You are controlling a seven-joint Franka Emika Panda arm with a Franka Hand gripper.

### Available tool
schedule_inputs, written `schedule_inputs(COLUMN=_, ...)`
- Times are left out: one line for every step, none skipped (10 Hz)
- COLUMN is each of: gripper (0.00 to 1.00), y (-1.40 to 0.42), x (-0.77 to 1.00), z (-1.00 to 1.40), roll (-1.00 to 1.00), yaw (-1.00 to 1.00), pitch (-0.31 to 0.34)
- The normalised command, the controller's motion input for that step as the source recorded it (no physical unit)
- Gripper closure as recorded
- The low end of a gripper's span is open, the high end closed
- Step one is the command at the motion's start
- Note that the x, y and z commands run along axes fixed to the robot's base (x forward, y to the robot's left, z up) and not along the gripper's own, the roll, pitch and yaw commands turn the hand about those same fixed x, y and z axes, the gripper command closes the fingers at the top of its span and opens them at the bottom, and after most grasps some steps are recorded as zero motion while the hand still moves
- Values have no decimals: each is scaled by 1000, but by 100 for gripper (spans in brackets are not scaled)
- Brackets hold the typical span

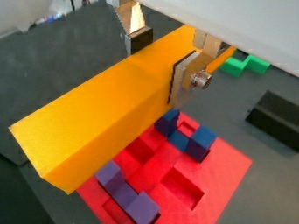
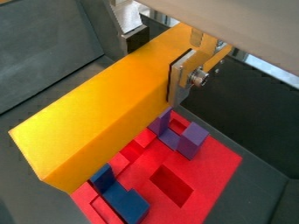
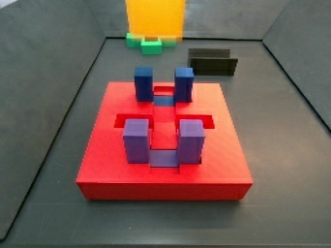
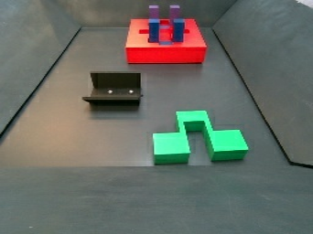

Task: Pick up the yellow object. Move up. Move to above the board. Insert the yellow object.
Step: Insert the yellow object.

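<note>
My gripper (image 1: 160, 63) is shut on the yellow object (image 1: 100, 118), a long yellow-orange bar clamped across its width between the silver fingers (image 1: 184, 83). Both wrist views show this grip; it appears again in a wrist view (image 2: 158, 59) with the bar (image 2: 100, 114). The red board (image 1: 216, 179) with blue-purple posts (image 1: 187, 136) lies below the bar, well apart from it. In a side view the bar (image 3: 155, 17) hangs high at the picture's top, above the board (image 3: 162, 160); the gripper is out of frame there. The board also shows in a side view (image 4: 166, 50), without bar or gripper.
A green notched block (image 4: 196, 137) lies on the dark floor, also seen beyond the board (image 3: 153, 41). The dark fixture (image 4: 113, 89) stands between the block and the board, and shows in a side view (image 3: 211, 61) and a wrist view (image 1: 274, 118). Grey walls enclose the floor.
</note>
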Motion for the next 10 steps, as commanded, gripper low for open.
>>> schedule_inputs(gripper=100, y=0, x=111, z=-851, roll=0, yaw=191, pitch=-191)
schedule_inputs(gripper=100, y=69, x=300, z=-811, roll=14, yaw=154, pitch=-183)
schedule_inputs(gripper=100, y=126, x=611, z=-703, roll=111, yaw=114, pitch=-106)
schedule_inputs(gripper=100, y=97, x=617, z=-660, roll=196, yaw=86, pitch=-86)
schedule_inputs(gripper=100, y=60, x=500, z=-703, roll=220, yaw=49, pitch=-60)
schedule_inputs(gripper=100, y=40, x=354, z=-694, roll=246, yaw=29, pitch=-39)
schedule_inputs(gripper=100, y=0, x=183, z=-597, roll=346, yaw=43, pitch=0)
schedule_inputs(gripper=100, y=0, x=0, z=-486, roll=421, yaw=129, pitch=0)
schedule_inputs(gripper=100, y=-71, x=-43, z=-503, roll=411, yaw=189, pitch=0)
schedule_inputs(gripper=100, y=-266, x=-271, z=-491, roll=200, yaw=97, pitch=0)
